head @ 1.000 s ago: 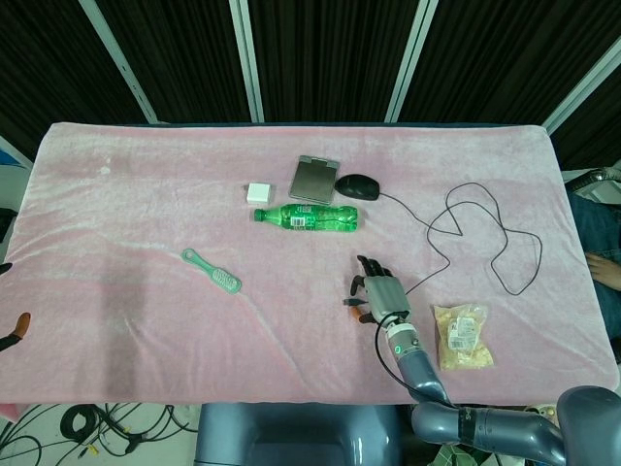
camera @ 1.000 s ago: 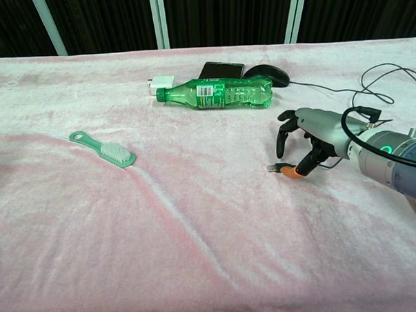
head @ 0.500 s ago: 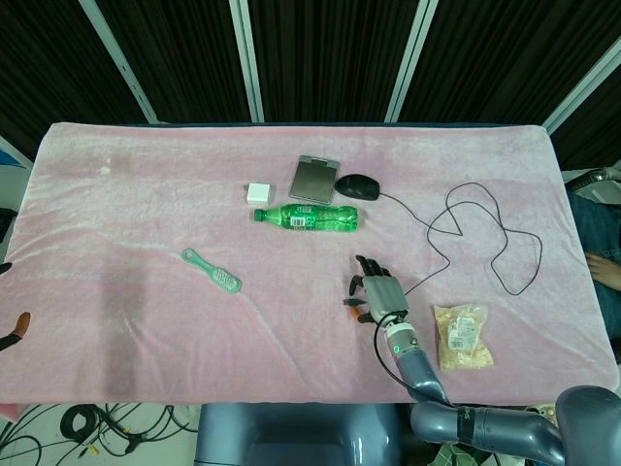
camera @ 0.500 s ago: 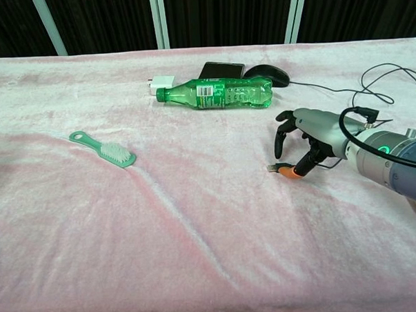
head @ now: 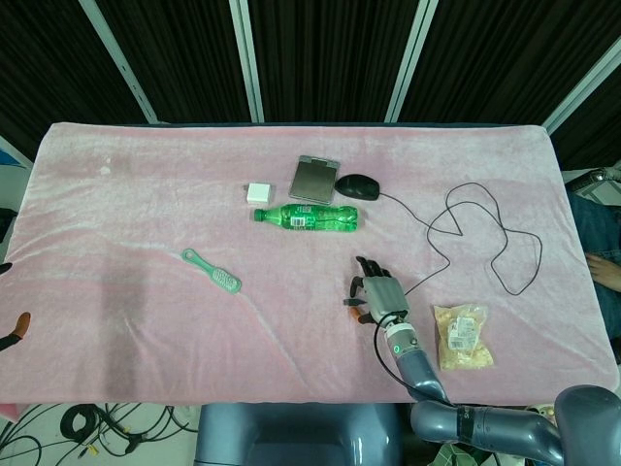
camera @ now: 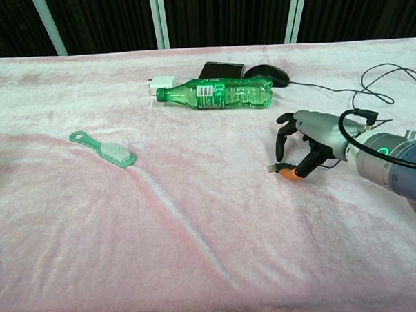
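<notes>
Pink plush cloth covers the counter, with dark curtains behind it. Near the front right lies a small metal-tipped cable plug, and the right hand arches over it, its fingers curled downward and narrowly parted, the orange thumb tip touching the plug; whether the plug is actually pinched cannot be told. Just behind the hand a green bottle lies on its side, with a white block, a grey phone and a black mouse beyond it. The mouse's cable loops rightward toward a snack bag. A mint brush lies well apart to the left. At the far left edge only the thumb tip and a fingertip of the left hand show.
</notes>
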You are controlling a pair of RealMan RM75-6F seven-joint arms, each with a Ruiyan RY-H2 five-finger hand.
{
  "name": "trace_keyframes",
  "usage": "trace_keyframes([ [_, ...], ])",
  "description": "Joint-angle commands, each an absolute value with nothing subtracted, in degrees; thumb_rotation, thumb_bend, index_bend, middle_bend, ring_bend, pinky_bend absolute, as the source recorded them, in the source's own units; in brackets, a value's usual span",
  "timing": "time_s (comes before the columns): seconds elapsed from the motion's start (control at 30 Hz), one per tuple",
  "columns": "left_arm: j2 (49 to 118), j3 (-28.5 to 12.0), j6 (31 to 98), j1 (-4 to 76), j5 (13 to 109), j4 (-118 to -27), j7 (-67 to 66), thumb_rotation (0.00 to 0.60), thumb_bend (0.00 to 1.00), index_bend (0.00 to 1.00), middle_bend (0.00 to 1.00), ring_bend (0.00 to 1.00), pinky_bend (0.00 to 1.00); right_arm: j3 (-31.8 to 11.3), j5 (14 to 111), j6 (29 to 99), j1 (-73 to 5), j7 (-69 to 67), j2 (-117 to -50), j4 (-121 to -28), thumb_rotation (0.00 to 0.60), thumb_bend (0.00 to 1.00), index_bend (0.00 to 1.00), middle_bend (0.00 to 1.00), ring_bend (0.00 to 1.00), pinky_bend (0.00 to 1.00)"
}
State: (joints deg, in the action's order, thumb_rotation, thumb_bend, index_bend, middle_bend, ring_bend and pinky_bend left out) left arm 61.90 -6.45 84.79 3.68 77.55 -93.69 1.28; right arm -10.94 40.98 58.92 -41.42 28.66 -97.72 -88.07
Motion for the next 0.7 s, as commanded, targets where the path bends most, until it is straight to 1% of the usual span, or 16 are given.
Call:
trace_keyframes([
  [0.03,61.9,-6.4,84.8,3.7,77.5,-93.7,1.2,0.6,0.34,0.16,0.06,0.0,0.0,-10.9,40.9,58.7,-41.5,28.6,-97.8,-87.9,0.6,0.26,0.53,0.03,0.06,0.17],
  [0.7,61.9,-6.5,84.8,3.7,77.5,-93.6,1.4,0.6,0.34,0.16,0.06,0.0,0.0,-11.3,40.1,57.1,-41.7,27.5,-98.0,-86.6,0.6,0.29,0.56,0.04,0.06,0.17],
])
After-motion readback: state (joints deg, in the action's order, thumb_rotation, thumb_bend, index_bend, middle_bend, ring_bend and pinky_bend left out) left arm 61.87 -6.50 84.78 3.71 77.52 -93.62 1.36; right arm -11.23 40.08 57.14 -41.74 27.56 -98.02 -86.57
